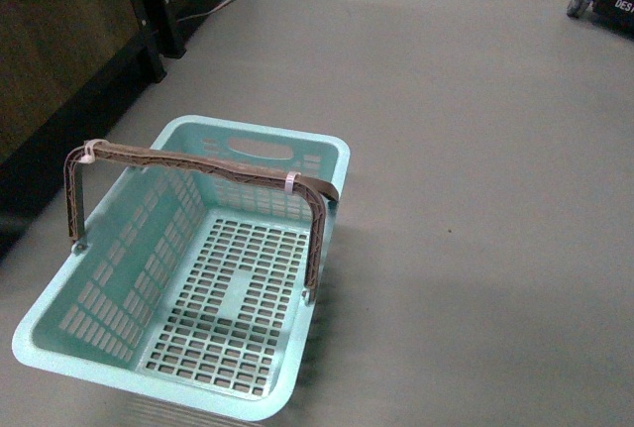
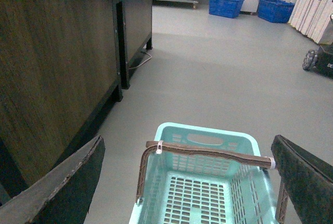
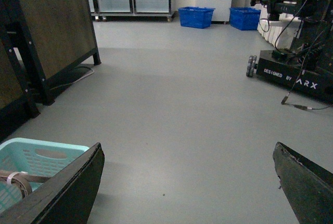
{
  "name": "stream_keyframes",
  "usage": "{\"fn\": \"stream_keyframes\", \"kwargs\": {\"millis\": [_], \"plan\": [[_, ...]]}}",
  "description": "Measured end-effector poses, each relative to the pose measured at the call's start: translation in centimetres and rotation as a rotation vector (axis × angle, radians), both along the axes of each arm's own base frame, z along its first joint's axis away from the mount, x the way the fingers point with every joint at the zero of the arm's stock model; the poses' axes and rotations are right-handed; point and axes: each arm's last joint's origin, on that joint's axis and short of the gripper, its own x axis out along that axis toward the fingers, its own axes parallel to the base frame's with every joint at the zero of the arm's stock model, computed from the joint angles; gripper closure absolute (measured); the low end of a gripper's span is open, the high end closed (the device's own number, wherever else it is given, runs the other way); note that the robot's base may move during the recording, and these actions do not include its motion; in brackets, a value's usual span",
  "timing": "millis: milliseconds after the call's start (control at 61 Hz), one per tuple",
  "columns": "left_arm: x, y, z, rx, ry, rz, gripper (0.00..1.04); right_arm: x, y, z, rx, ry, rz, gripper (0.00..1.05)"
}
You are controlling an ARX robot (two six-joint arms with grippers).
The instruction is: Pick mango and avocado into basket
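Since neither mango nor avocado is showing anywhere on the floor [image 1: 475, 199], I have no fruit to grab. The basket [image 1: 134, 259], pale teal and slotted, is sitting empty before me, its raised handle [image 1: 198, 161] threatening to snag my left gripper [image 2: 187, 141] and right gripper [image 3: 188, 148], both spread and empty.

"DESIGNED BY ARX" on robot base [image 3: 291, 76]

Left hand [image 2: 187, 143] and right hand [image 3: 188, 148] spread wide.

glossy plastic basket [image 1: 327, 155]; matt floor [image 1: 475, 150]
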Motion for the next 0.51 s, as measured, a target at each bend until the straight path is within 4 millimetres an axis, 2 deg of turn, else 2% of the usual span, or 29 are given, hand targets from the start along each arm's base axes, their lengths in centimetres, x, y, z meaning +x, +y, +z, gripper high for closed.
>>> {"fn": "stream_keyframes", "kwargs": {"millis": [508], "plan": [[0.00,0.00,0.01,0.000,0.000,0.000,0.07,0.00,0.00,0.00,0.000,0.000,0.000,0.08]]}}
